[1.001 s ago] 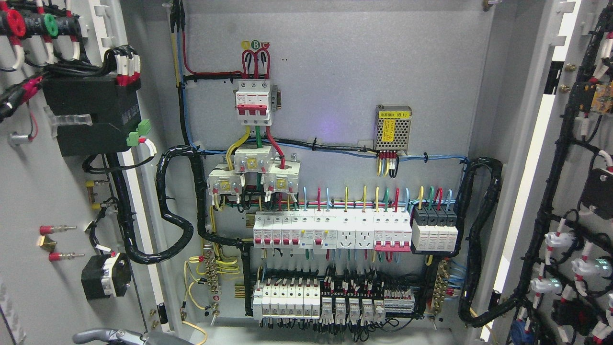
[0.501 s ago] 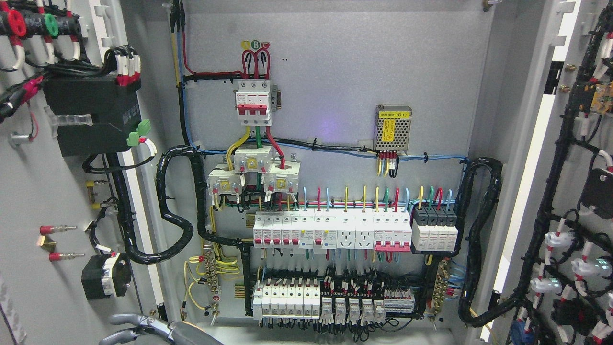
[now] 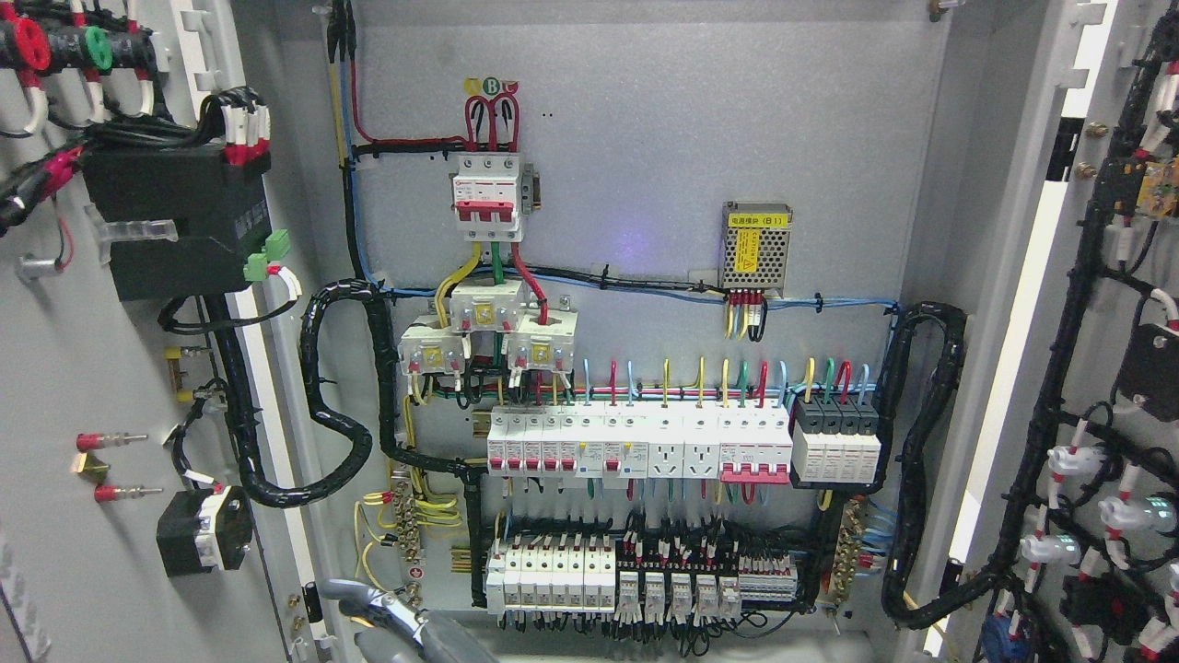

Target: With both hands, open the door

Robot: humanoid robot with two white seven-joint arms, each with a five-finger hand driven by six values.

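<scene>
Doors stood swung wide, you saw: the left door [image 3: 101, 368] and the right door [image 3: 1105, 368] flanked the open cabinet [image 3: 645, 147]. Low at the bottom edge, your left hand [image 3: 391, 617] showed grey fingers [image 3: 355, 591] loosely extended, gripping nothing, just below the breaker rows [image 3: 636, 442].

Left hand [image 3: 387, 612] farther right, higher.

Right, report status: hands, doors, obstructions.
Left hand low at cabinet bottom, holding nothing; right out of view. Left door and right door swung wide open. Nothing blocking.
</scene>
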